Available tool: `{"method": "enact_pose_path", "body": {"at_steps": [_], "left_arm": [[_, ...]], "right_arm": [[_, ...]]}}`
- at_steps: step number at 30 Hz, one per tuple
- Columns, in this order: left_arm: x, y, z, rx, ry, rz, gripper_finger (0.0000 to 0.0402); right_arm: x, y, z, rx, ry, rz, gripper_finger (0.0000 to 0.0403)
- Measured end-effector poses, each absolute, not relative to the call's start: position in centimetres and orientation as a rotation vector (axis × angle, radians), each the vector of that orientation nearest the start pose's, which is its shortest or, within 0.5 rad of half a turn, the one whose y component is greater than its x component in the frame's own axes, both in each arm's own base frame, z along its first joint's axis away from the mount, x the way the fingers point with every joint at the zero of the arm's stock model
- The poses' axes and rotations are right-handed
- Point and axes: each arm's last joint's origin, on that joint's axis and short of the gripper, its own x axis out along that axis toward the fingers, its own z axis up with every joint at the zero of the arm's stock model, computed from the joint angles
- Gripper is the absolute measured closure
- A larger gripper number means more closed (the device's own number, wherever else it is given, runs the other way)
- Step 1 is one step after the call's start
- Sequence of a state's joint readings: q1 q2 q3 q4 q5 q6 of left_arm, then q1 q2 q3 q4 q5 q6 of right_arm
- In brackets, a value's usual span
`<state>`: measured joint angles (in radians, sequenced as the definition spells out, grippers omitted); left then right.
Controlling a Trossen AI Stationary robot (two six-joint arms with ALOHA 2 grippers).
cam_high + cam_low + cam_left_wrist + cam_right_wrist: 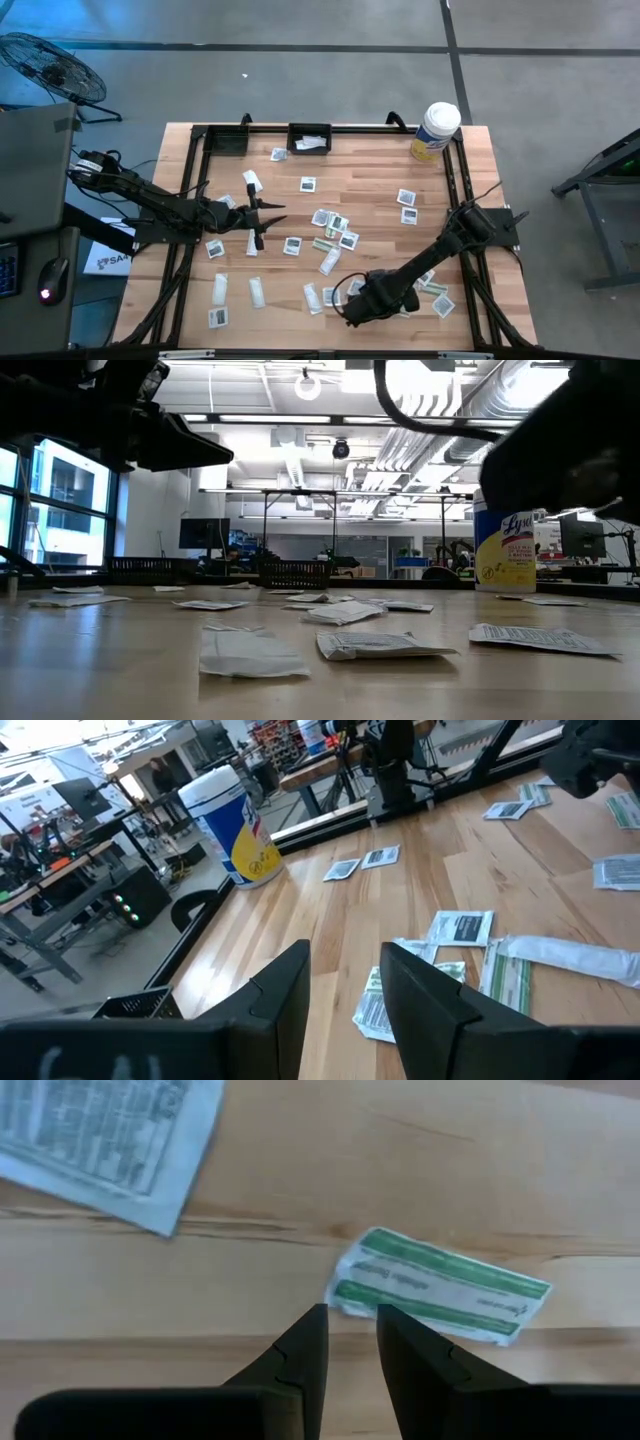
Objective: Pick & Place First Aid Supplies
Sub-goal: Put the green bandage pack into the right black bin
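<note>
Green-striped packet (440, 1287) shows only from my right wrist, just past my right pincer (350, 1325), narrow and empty, near the table's (380, 170) front edge. My left pincer (345, 975) hangs narrow, empty.

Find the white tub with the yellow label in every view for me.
High view: tub at the table's far right corner.
Low view: tub at right, upright, behind the packets.
Left wrist view: tub upper left, at the table's edge.
Right wrist view: not in it.
Shared landmark: the black table frame.
</note>
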<state>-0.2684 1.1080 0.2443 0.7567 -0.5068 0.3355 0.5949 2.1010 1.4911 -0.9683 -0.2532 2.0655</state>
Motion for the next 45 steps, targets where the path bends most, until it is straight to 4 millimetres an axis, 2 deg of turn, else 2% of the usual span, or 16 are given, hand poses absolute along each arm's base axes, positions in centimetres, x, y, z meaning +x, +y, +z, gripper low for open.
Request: {"method": "enact_pose_path", "body": {"at_steps": [11, 20, 29, 33, 37, 42, 45], "left_arm": [[19.6, -3.9, 18.3, 0.374, 0.138, 0.218, 0.028], [19.6, -3.9, 18.3, 0.374, 0.137, 0.218, 0.028], [19.6, -3.9, 18.3, 0.374, 0.138, 0.219, 0.028], [19.6, -3.9, 18.3, 0.374, 0.138, 0.219, 0.028], [19.6, -3.9, 18.3, 0.374, 0.138, 0.219, 0.028], [19.6, -3.9, 18.3, 0.374, 0.138, 0.221, 0.028], [19.6, -3.9, 18.3, 0.363, 0.136, 0.235, 0.028]], "right_arm": [[32.0, 21.8, 14.0, 1.183, 1.528, -1.046, 0.032], [31.7, 20.4, 11.5, 1.174, 1.653, -0.839, 0.0322], [32.4, 20.4, 12.7, 1.094, 1.667, -0.805, 0.0397], [32.9, 20.4, 13.8, 1.056, 1.667, -0.829, 0.0389], [33.8, 20.0, 16.7, 0.988, 1.658, -0.85, 0.04], [34.9, 18.2, 20.8, 0.851, 1.592, -0.897, 0.0399], [36.0, 16.2, 23.0, 0.764, 1.502, -0.897, 0.0401]]}}
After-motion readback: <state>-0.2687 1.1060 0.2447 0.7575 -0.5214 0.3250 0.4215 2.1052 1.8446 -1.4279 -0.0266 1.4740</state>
